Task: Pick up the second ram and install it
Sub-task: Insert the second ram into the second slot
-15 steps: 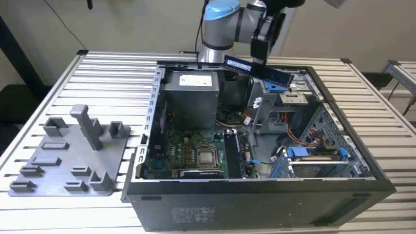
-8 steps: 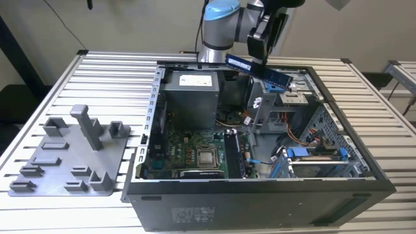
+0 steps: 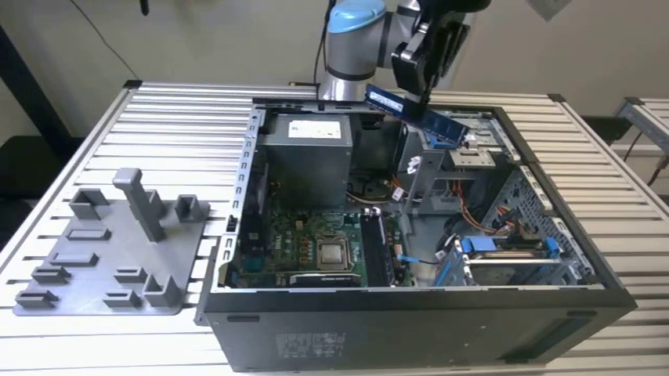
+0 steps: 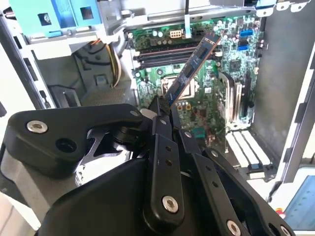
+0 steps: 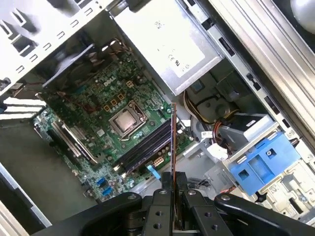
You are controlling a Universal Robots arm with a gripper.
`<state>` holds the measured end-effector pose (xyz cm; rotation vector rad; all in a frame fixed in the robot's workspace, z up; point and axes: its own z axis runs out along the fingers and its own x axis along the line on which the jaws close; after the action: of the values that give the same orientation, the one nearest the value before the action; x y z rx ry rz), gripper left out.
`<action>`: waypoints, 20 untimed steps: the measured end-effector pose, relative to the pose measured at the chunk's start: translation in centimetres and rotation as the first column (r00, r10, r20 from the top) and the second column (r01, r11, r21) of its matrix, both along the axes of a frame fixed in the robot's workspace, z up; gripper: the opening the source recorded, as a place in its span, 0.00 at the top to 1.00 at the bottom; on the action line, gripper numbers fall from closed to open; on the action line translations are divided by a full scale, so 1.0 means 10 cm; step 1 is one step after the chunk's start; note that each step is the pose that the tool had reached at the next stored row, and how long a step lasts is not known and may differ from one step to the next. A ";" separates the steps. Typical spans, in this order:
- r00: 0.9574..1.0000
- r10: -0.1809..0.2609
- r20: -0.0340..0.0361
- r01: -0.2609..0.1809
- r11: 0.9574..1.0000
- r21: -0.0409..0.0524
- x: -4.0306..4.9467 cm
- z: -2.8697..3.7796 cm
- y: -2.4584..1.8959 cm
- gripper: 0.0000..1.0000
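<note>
Closest to us, the fingers (image 4: 160, 132) are clenched on the memory stick (image 4: 193, 66) — they pinch its flat faces near the middle, and the rest juts out bare on both sides of them. The stick hangs tilted in the air over the far edge of the open computer case (image 3: 418, 290).

We judge it light and stiff, but thin and fragile. The chips and the contact edge are no place for a grip, and held near the middle it could twist if pushed off-line.

Below lies the green board (image 5: 106, 105) with its dark slots (image 5: 145, 142) — well apart from the stick. The case stands on the slatted tabletop (image 3: 178, 110), with a grey holder (image 3: 115, 251) toward the tabletop's edge on the exterior view's left.
</note>
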<state>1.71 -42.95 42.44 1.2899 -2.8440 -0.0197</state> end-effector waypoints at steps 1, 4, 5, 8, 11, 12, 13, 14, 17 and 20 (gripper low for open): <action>1.000 -0.014 0.000 0.014 1.000 0.000 0.000 0.000 0.000 0.86; 0.999 -0.053 0.000 0.053 0.999 0.000 0.000 0.000 0.000 0.86; 0.998 -0.066 0.000 0.066 0.998 0.000 0.000 0.000 0.000 0.86; 0.994 -0.106 0.000 0.106 0.994 0.000 0.000 0.000 0.000 0.86; 0.991 -0.130 0.000 0.130 0.991 0.000 0.001 -0.001 0.000 0.86; 0.991 -0.133 0.000 0.133 0.991 0.000 0.001 -0.001 0.000 0.86; 0.991 -0.133 0.000 0.133 0.991 0.000 0.001 0.000 0.000 0.86; 0.991 -0.133 0.000 0.133 0.991 0.000 0.001 0.000 0.000 0.86; 0.991 -0.137 0.000 0.137 0.991 0.000 0.000 0.000 0.000 0.86; 0.985 -0.173 0.000 0.173 0.985 0.000 0.000 -0.004 0.000 0.86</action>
<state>1.72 -42.95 42.40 1.0378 -2.9465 -0.0221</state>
